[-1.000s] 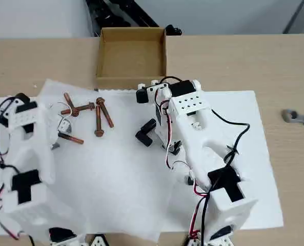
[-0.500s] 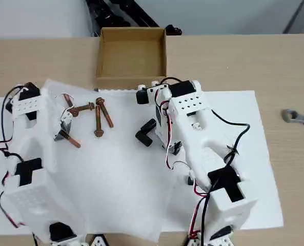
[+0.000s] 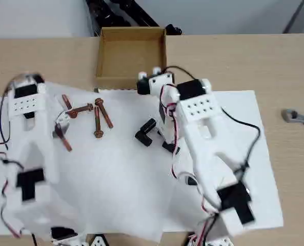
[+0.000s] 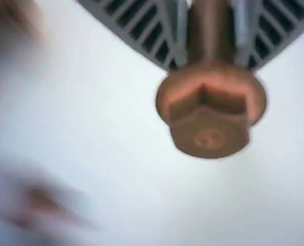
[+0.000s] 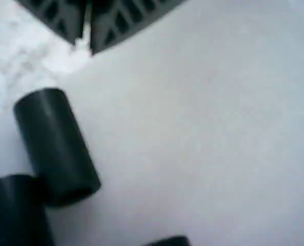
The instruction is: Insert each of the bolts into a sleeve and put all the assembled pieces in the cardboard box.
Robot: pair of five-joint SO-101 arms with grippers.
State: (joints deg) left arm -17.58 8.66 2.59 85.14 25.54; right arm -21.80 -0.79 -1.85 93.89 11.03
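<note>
L end effector tight on bolt above white sheet; R end effector closed, empty, nr black sleeve

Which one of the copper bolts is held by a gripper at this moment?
The bolt clamped in the left gripper, head up. The other bolts lie loose on the white sheet, farther towards the box.
</note>
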